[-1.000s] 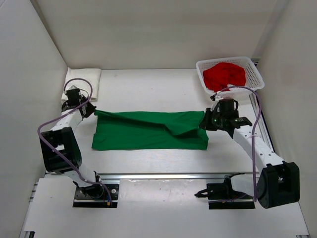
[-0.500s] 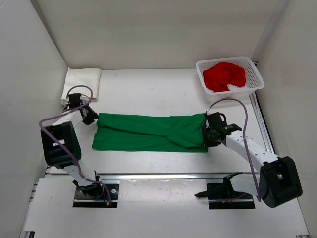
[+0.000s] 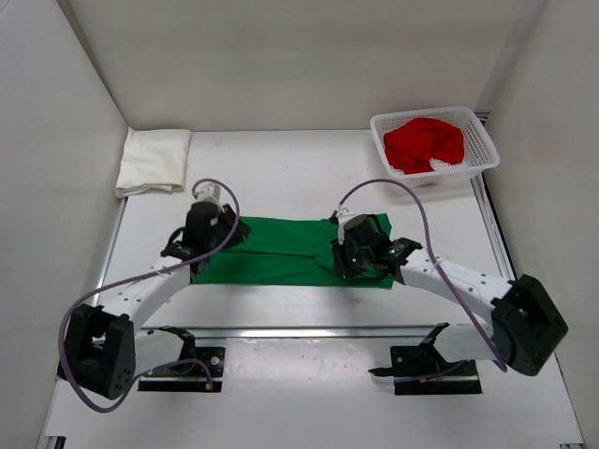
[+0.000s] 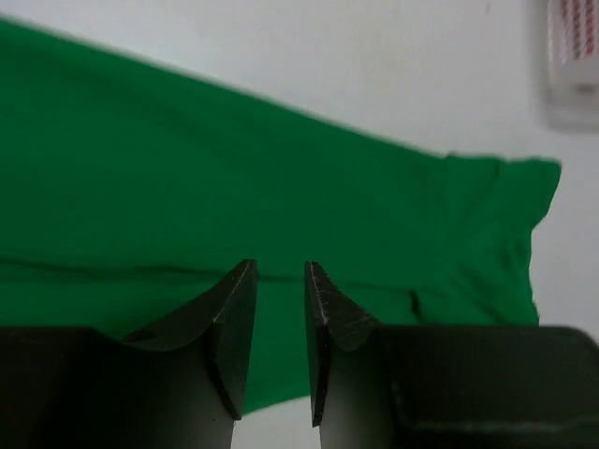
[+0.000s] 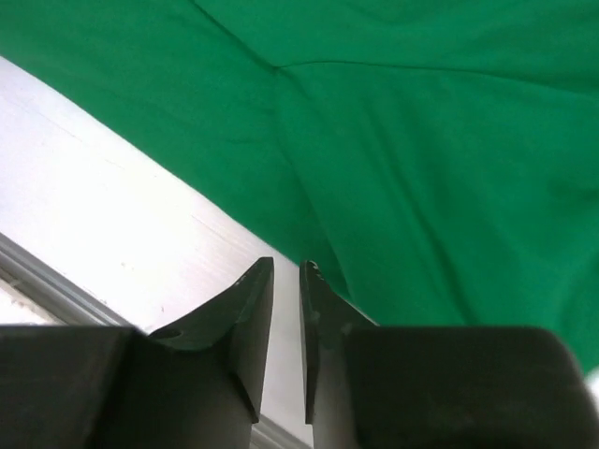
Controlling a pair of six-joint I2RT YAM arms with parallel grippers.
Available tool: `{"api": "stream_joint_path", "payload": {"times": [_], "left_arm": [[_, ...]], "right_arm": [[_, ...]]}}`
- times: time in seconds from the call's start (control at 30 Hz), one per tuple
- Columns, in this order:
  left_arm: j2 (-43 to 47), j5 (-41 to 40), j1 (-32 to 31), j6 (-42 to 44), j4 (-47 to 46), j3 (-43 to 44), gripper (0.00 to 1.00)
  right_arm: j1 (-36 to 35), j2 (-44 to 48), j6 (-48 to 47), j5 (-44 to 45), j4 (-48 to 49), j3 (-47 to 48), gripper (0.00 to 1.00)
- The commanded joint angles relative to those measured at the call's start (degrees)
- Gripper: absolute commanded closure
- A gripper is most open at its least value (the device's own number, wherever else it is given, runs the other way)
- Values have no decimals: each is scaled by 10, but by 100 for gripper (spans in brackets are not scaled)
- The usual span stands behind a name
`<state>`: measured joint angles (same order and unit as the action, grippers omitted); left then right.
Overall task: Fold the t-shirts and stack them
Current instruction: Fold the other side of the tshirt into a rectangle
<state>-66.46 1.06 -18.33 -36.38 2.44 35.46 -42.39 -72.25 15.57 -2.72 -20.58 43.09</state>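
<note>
At centre frame of the top view, the green t-shirt (image 3: 281,254) lies on the tabletop (image 3: 281,178) as a long band — folded lengthwise, not yet folded across. Step in hand, as judged: the crosswise fold. Left pincer (image 4: 276,271) and right pincer (image 5: 285,267) hover near the band's two ends, each with its jaws slightly apart and nothing between them. The next move calls for a grip on one end through all layers, then a carry over to the other end. Containers: one white mesh basket (image 3: 482,140), upper right, holds the crumpled red t-shirt (image 3: 426,142). The cream-white t-shirt (image 3: 154,159) sits folded at upper left — outside the basket.
</note>
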Motion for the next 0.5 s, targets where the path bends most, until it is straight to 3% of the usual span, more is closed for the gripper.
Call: {"api": "stream_joint_path", "payload": {"times": [0.0,0.23,0.47], "left_arm": [[17,22,-42,-40,-50,-61,62],[60,40,-58,-60,-92,-140,63],[63,53,-31,-47,-104,-155,61]], "right_arm": [[-8,-34,3,-35,91,-2,81],[-1,-140,-11,-15,90,46,72],[29,-191,-29,27,75,81,60]]}}
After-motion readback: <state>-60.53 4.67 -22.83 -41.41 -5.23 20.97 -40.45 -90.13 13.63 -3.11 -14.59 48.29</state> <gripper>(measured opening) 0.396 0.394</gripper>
